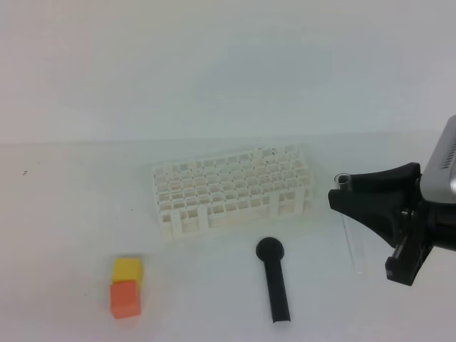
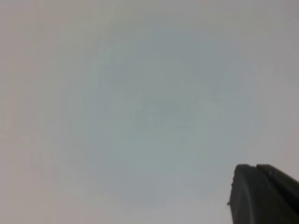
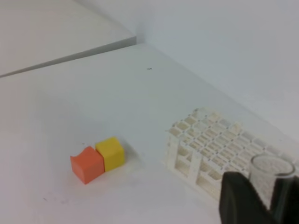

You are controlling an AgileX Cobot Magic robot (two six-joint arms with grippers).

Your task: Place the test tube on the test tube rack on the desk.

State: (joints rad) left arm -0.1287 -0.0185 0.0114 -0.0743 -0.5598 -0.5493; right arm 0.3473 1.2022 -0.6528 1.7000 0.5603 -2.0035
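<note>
The clear test tube [image 1: 353,242] stands nearly upright, mouth up, to the right of the white test tube rack [image 1: 231,189] on the white desk [image 1: 71,235]. My right gripper [image 1: 342,197] is shut on the tube near its rimmed mouth. In the right wrist view the tube's mouth [image 3: 273,169] shows between the black fingers [image 3: 238,200], with the rack [image 3: 210,144] just beyond. Whether the tube's bottom touches the desk cannot be told. Only one dark fingertip [image 2: 261,198] of the left gripper shows, over blank white.
A black round-headed stick [image 1: 274,281] lies in front of the rack. A yellow cube [image 1: 128,269] and an orange cube [image 1: 125,298] sit touching at the front left; both also show in the right wrist view [image 3: 110,153] [image 3: 86,164].
</note>
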